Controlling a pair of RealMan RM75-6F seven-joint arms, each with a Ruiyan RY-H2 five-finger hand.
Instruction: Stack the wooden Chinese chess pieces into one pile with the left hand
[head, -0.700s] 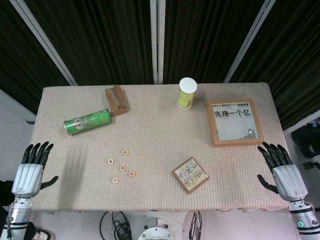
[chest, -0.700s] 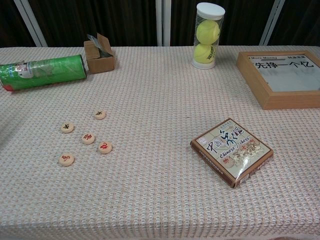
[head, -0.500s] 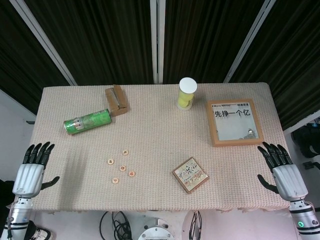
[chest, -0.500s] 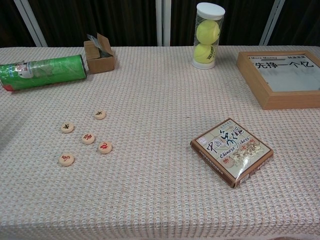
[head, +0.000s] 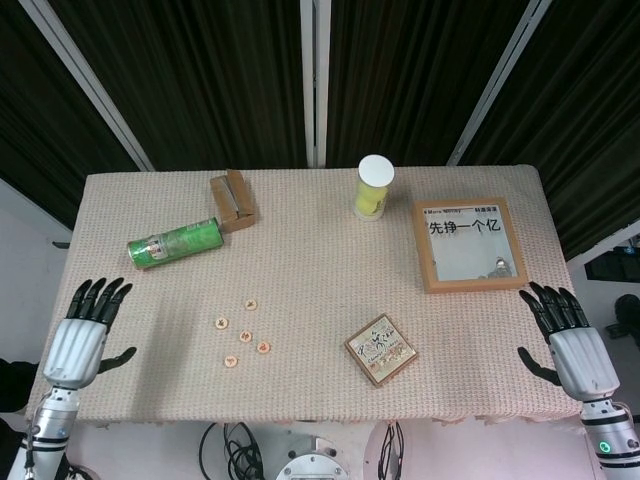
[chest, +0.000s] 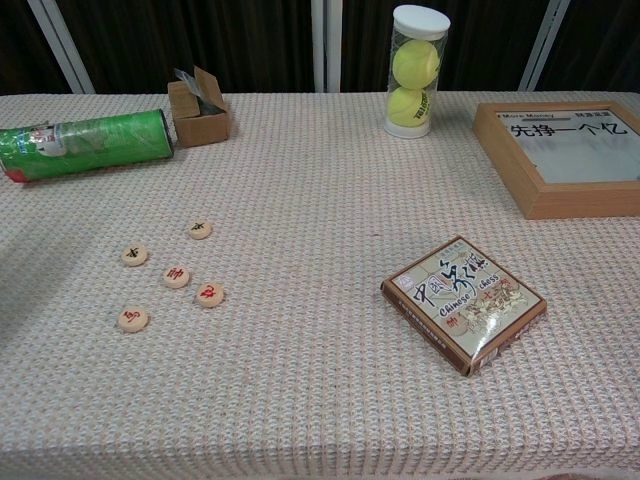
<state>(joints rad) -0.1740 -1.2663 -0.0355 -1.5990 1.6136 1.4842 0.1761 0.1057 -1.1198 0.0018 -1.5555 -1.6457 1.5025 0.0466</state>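
Several round wooden chess pieces (chest: 177, 277) lie flat and apart on the woven cloth, left of centre; the head view shows the same loose cluster of chess pieces (head: 245, 335). None is stacked on another. My left hand (head: 82, 338) hovers over the table's left edge, fingers spread, holding nothing, well left of the pieces. My right hand (head: 572, 347) is at the right edge, fingers spread and empty. Neither hand shows in the chest view.
A green can (head: 174, 243) lies on its side at the back left beside a small open cardboard box (head: 232, 201). A tube of tennis balls (chest: 418, 70) stands at the back. A framed picture (head: 469, 243) and a chess box (chest: 463, 303) lie to the right.
My left hand has moved inward and forward over the table's left edge. The right hand has drifted slightly. The pieces have not moved.
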